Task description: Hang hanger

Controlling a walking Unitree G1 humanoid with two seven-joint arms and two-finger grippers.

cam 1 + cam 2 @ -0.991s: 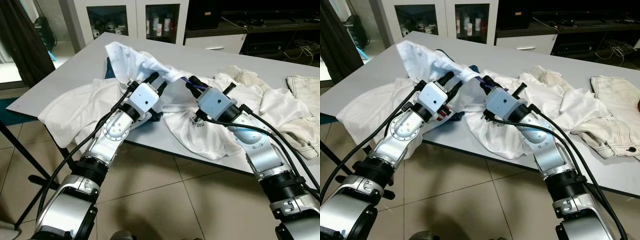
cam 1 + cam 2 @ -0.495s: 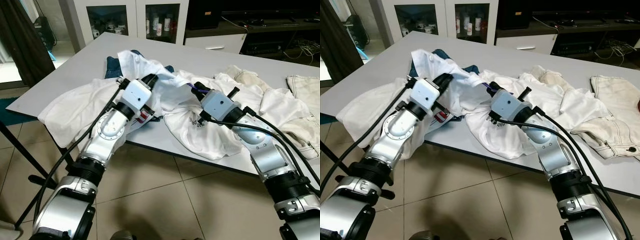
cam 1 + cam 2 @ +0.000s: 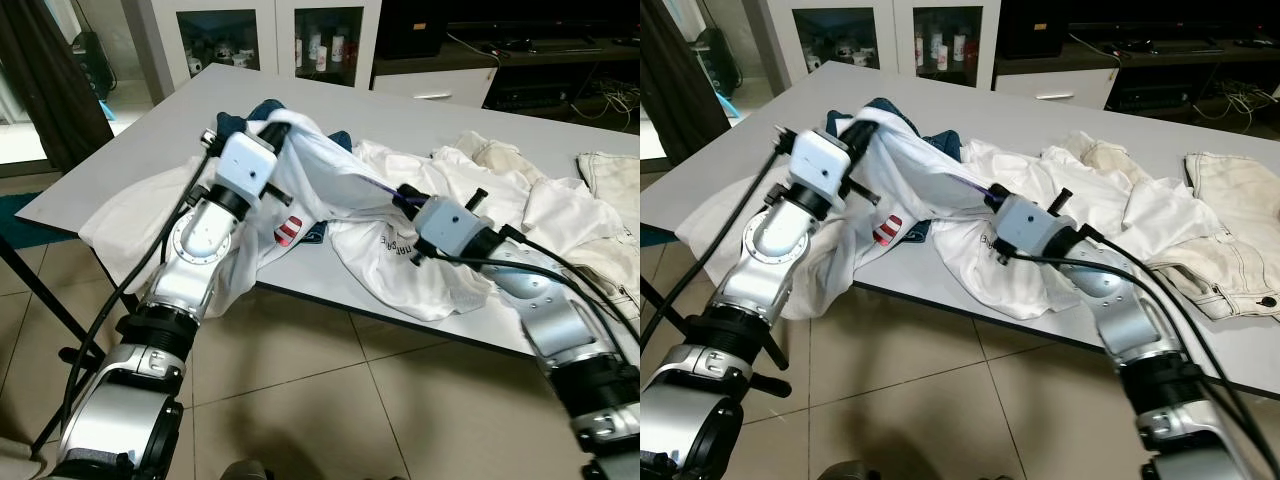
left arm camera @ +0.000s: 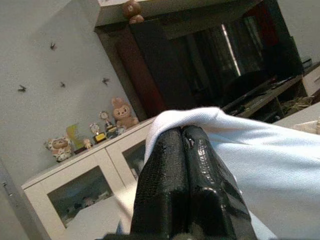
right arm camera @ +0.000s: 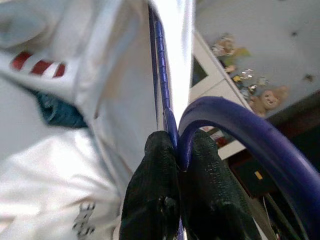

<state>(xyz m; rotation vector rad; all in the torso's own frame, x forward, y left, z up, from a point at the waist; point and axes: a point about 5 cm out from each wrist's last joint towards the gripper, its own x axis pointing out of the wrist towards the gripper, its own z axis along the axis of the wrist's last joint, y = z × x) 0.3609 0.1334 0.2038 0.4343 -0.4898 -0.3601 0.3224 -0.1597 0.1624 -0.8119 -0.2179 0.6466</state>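
Observation:
A white shirt (image 3: pixel 330 175) is stretched in the air above the grey table (image 3: pixel 160 130) between my two grippers. My left gripper (image 3: pixel 272 120) is raised at the left and shut on a bunched edge of the shirt (image 4: pixel 250 150), its fingertips (image 4: pixel 170 150) pressed together on the cloth. My right gripper (image 3: pixel 404 193) is lower, at the middle of the table, and shut on a purple hanger (image 5: pixel 225 112). The hanger's thin arm (image 3: pixel 970 184) runs from the gripper into the shirt, and the cloth hides the rest of it.
More white garments (image 3: pixel 470 170) lie heaped across the table, with a blue garment (image 3: pixel 235 125) behind the left gripper and cream trousers (image 3: pixel 1230 230) at the right. A glass-door cabinet (image 3: pixel 260 40) stands behind the table. Black stand legs (image 3: pixel 40 300) cross the tiled floor at the left.
My left gripper has risen and moved left with the shirt edge. My right gripper has drifted right and down with the hanger, so the shirt is now pulled taut between them.

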